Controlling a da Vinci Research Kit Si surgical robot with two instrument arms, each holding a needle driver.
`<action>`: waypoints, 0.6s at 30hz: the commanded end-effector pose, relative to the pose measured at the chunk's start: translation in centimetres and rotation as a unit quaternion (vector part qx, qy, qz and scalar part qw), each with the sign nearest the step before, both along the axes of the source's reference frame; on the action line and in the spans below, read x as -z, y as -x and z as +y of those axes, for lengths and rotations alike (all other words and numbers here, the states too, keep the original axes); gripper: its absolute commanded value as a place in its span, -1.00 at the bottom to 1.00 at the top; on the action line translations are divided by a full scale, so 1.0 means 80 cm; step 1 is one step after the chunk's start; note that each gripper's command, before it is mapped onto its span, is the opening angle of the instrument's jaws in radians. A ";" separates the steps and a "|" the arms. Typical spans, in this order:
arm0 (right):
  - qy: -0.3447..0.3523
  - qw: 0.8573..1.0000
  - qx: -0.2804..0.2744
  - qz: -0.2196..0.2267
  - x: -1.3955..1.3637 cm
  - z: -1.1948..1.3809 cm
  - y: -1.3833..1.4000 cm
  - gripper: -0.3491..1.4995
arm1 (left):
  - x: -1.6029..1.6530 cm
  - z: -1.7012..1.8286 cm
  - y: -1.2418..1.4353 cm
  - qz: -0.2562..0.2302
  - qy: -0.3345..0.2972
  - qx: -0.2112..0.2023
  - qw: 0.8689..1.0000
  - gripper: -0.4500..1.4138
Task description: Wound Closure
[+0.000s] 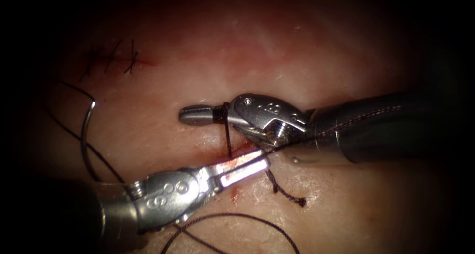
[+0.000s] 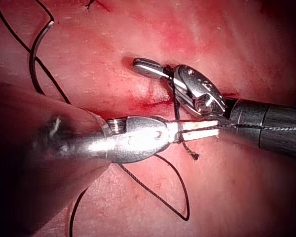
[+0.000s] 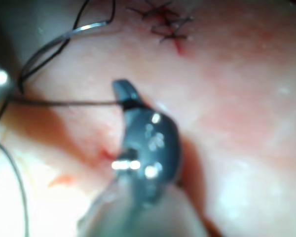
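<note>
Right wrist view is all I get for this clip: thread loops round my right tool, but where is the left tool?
Observer: The left tool reaches over the cut, just below the right tool. The thread passes its tip; I cannot tell whether it grips it.
Operator: And the needle's whole curve?
Observer: The needle lies on the tissue left of the cut, held by neither tool.

Dark vignette rings the endoscope view, glare whitens the left tool [image 1: 237, 171], right wrist view blurred.
</note>
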State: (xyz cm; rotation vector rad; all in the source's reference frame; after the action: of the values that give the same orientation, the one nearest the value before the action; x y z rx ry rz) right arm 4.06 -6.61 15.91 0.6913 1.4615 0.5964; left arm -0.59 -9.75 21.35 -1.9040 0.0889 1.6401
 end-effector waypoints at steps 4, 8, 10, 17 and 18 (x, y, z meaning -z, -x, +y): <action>-0.077 0.994 -0.021 0.078 0.0001 -0.0004 0.0005 -1.00 | -0.0039 -0.0015 -0.0009 -0.010 -0.003 0.000 1.000 -1.00; -0.119 0.982 -0.001 0.145 0.0003 -0.0007 0.0013 -1.00 | -0.0089 -0.0016 -0.0019 -0.014 -0.009 0.001 1.000 -1.00; -0.124 0.977 0.010 0.171 0.0010 -0.0005 0.0023 -1.00 | -0.0106 -0.0017 -0.0026 -0.016 -0.014 0.004 1.000 -1.00; -0.137 0.968 0.016 0.207 0.0033 0.0006 0.0046 -0.93 | -0.0128 -0.0026 -0.0032 -0.029 -0.025 0.010 0.999 -1.00; -0.137 0.968 0.016 0.207 0.0033 0.0006 0.0046 -0.93 | -0.0128 -0.0026 -0.0032 -0.029 -0.025 0.010 0.999 -1.00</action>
State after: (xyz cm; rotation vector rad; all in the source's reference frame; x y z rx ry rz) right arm 3.64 -6.50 15.61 1.0996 1.7719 0.6542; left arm -0.26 -9.85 22.32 -1.9084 0.0440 1.5598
